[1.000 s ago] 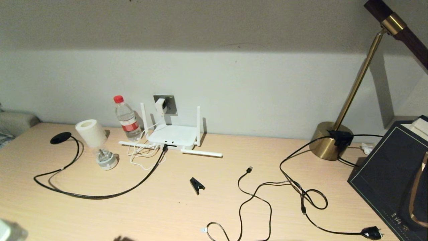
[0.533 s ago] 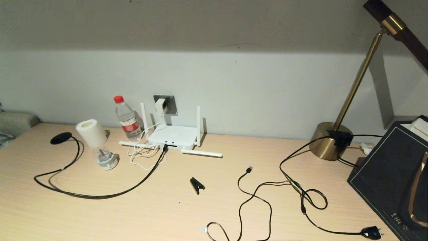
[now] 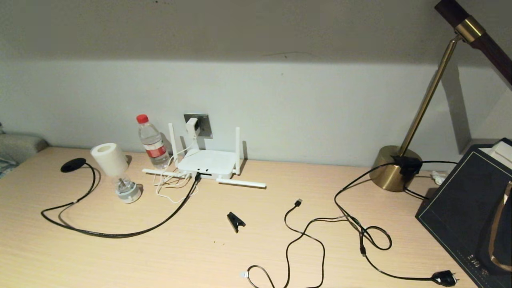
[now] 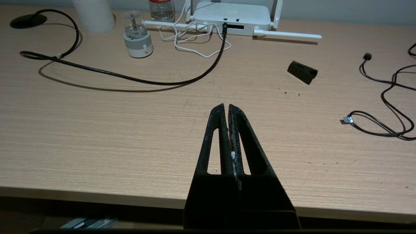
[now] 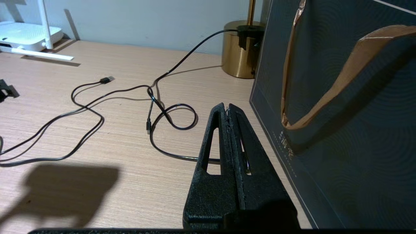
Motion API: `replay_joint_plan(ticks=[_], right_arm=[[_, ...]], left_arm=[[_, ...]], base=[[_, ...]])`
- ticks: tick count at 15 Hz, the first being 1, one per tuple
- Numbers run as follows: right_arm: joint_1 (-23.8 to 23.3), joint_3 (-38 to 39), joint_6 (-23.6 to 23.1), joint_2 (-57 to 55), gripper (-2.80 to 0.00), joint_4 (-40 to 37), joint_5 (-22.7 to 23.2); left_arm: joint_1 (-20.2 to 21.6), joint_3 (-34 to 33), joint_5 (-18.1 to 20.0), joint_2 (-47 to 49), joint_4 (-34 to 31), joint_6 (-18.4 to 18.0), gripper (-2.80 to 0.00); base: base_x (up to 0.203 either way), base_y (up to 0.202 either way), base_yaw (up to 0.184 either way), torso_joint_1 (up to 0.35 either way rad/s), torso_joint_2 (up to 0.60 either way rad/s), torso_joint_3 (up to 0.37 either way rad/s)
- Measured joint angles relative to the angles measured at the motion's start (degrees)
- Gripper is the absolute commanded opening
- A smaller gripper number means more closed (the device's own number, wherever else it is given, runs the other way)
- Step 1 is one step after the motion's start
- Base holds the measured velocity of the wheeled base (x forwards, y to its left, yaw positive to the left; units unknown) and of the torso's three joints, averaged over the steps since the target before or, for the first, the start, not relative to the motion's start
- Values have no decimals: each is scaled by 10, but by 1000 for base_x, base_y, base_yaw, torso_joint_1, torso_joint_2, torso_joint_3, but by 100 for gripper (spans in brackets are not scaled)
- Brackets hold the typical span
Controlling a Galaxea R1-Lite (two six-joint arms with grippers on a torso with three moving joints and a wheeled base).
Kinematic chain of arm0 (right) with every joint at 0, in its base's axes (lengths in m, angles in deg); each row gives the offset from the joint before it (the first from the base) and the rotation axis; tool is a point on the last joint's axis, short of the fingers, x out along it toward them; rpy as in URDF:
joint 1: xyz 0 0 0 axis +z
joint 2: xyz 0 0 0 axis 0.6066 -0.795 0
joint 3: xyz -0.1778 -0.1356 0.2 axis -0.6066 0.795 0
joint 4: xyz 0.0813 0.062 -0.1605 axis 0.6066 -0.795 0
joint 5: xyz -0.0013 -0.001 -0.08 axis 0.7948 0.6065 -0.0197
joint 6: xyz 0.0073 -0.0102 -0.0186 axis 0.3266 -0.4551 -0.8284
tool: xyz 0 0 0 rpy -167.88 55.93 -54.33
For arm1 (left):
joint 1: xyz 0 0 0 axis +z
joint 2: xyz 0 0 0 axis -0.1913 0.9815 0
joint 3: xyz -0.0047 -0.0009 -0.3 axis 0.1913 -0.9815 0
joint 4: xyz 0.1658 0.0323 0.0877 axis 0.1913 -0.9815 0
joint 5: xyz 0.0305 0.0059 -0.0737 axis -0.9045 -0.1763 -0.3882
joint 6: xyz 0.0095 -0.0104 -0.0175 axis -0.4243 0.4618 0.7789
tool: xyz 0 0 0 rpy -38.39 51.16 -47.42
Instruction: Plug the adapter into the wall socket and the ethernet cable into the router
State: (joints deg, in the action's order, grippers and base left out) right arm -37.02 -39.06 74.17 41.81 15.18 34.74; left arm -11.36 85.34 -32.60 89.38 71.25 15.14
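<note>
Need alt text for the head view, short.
A small white cube adapter sits plugged into a grey square wall socket above a flat white router with four stick antennas, and a thin black ethernet cable runs from the router's front edge across the light wooden desk. Neither pincer shows.

home desk | brass lamp (image 3: 400,168) | router (image 3: 206,163) | wooden desktop (image 3: 200,248)

1 router (image 3: 205,163), 1 adapter (image 3: 192,127), 1 bottle (image 3: 152,142), 4 antennas (image 3: 237,150).
</note>
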Motion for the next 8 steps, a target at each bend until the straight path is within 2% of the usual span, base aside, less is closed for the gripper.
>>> replay_joint_plan(ticks=[8], right_arm=[[0, 0, 18, 0, -280, 2, -5]], left_arm=[[0, -1, 0, -5, 2, 1, -280]], base=[[0, 0, 0, 0, 0, 0]])
